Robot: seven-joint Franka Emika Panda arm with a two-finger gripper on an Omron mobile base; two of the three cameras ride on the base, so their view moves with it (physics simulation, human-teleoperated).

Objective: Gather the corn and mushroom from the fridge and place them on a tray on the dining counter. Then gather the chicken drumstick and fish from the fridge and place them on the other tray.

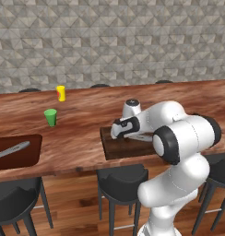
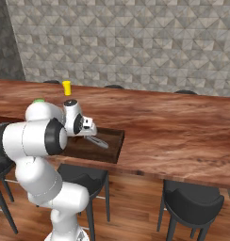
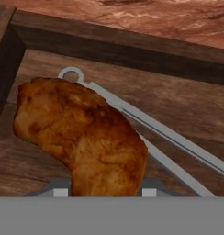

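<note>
In the hand view a golden-brown chicken drumstick (image 3: 81,137) sits between my gripper (image 3: 104,193) jaws, which are shut on it, with the grey finger pads (image 3: 61,193) just showing at its sides. It hangs just above the floor of a dark wooden tray (image 3: 132,50) on the dining counter. From the base views the gripper (image 1: 116,133) (image 2: 91,132) points down into this tray (image 1: 109,148) (image 2: 111,141) near the counter's front edge. A long grey metal utensil (image 3: 178,137) (image 2: 98,142) lies in the tray under the drumstick. Corn, mushroom and fish are out of view.
A second dark tray (image 1: 33,140) with a grey utensil (image 1: 12,150) sits at the counter's left. A green cup (image 1: 50,117) and a yellow container (image 1: 61,93) (image 2: 67,87) stand farther back. Black stools (image 1: 121,179) (image 2: 192,200) line the near side.
</note>
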